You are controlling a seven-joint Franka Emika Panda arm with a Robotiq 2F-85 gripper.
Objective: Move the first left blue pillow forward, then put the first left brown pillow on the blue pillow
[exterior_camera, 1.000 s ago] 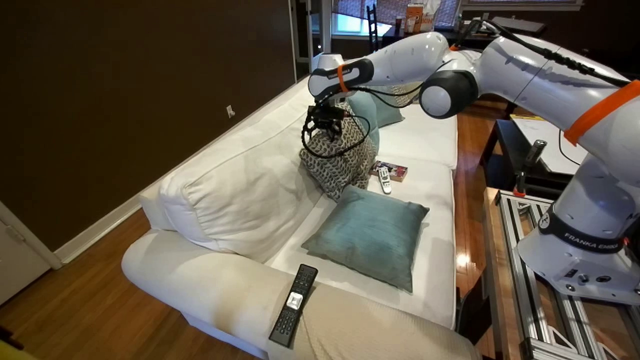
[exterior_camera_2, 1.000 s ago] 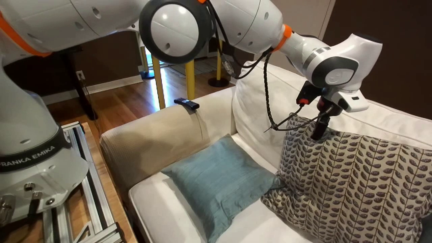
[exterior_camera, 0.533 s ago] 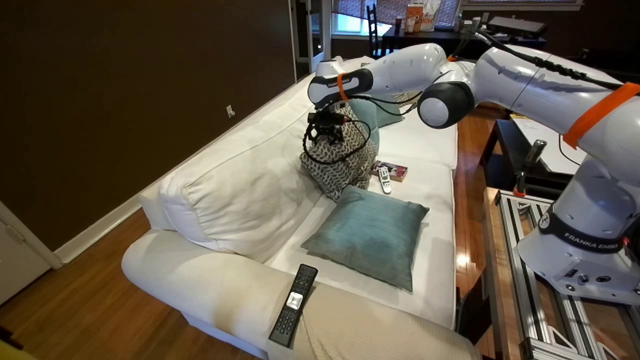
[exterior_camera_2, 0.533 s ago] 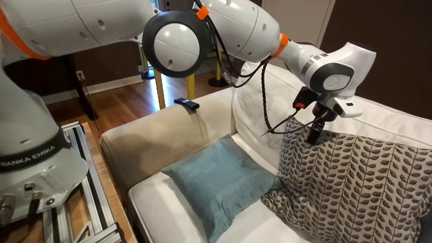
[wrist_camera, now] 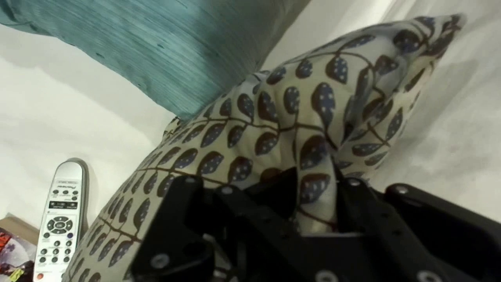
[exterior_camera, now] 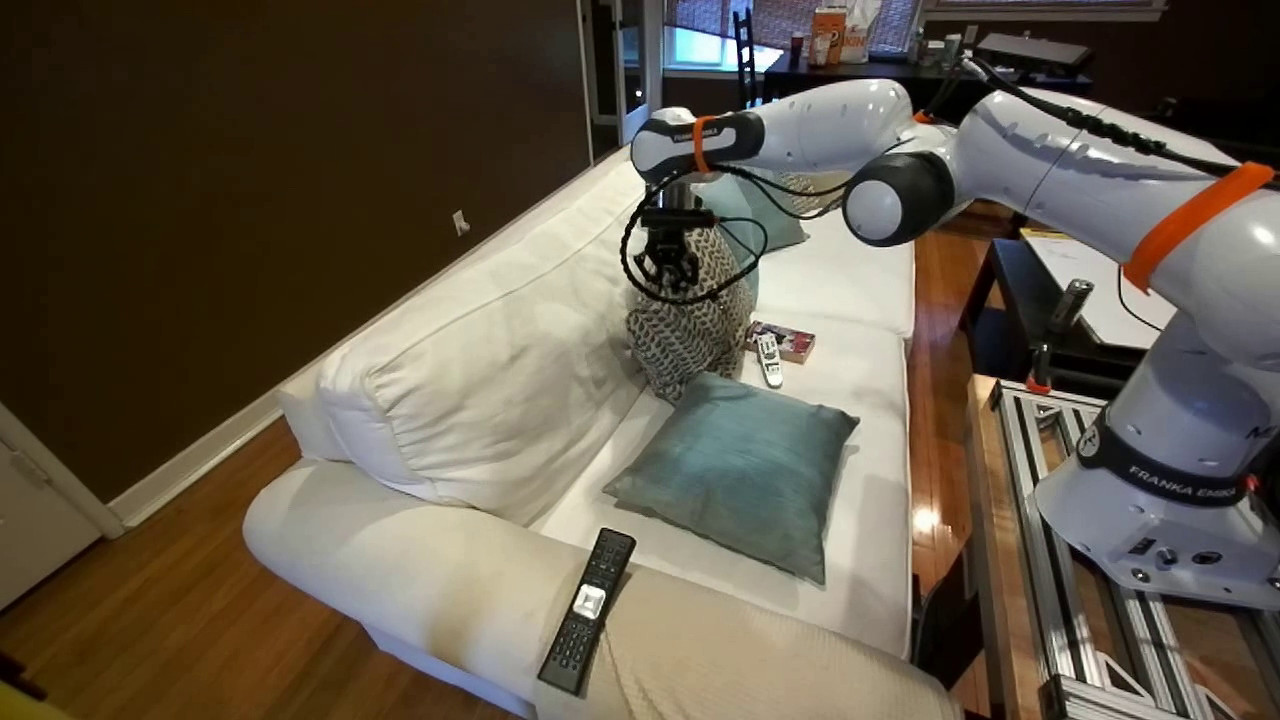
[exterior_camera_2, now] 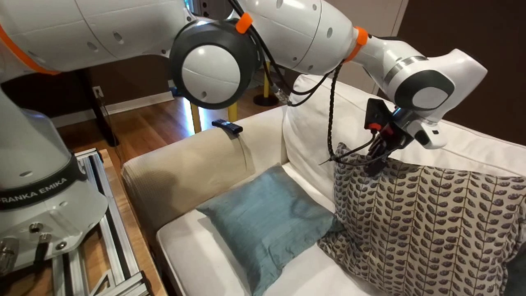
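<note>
Wrist view: the brown pillow point(wrist_camera: 254, 137) has a fold pinched inside the nearly closed gripper point(wrist_camera: 316, 188)

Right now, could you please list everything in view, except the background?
sofa: 1, white, near wall
brown pillow: 1, patterned brown, near sofa back
blue pillow: 1, teal, on sofa
farther pillows: count unclear, mostly teal, beyond brown pillow
black remote: 1, black, on armrest
white remote: 1, white, on sofa
book or box: 1, multicoloured, by white remote
bench: 1, brown and silver, beneath robot arm
robot arm: 1, white, over sofa
claw: 1, black, pinching brown pillow
</note>
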